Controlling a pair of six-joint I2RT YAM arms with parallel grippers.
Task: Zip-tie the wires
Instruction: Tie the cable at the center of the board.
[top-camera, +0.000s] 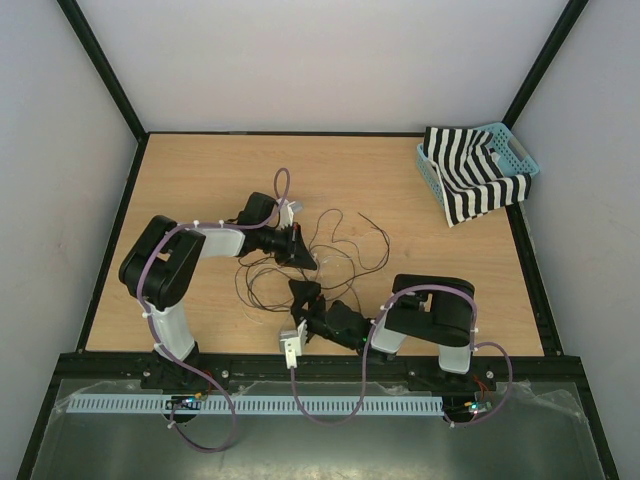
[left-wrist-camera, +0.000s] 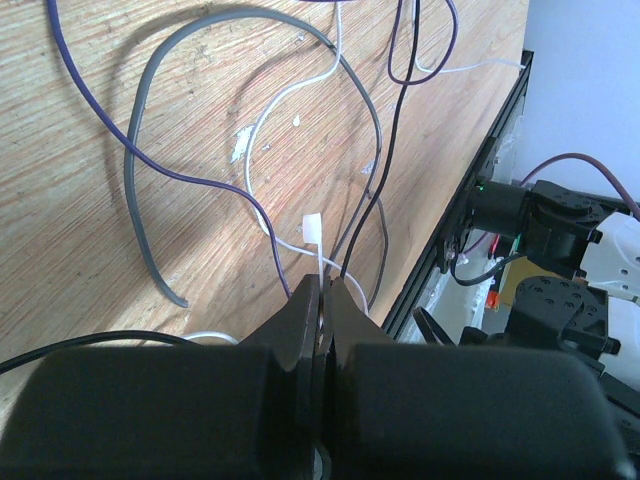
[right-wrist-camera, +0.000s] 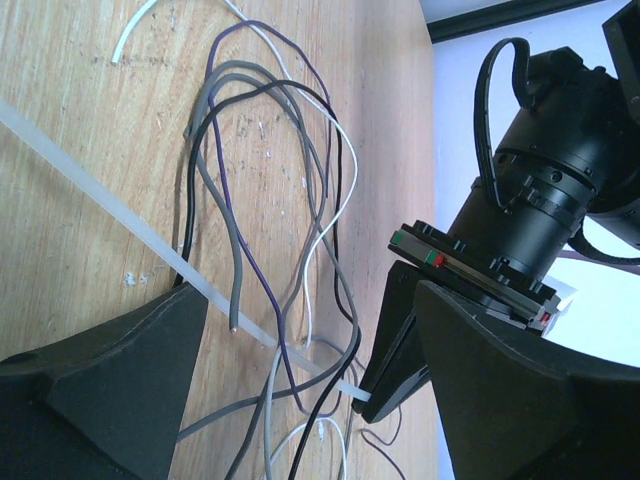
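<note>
The left black two-finger claw (left-wrist-camera: 322, 292) is clenched on the whitish translucent plastic zip tie (left-wrist-camera: 313, 228), whose head pokes out at twelve o'clock from its tips. The right black claw (right-wrist-camera: 312, 295) gapes, released. The strip crosses between its fingers from ten to five o'clock, among thin looping wires (right-wrist-camera: 240, 230) on the wooden table (right-wrist-camera: 80, 230).
</note>
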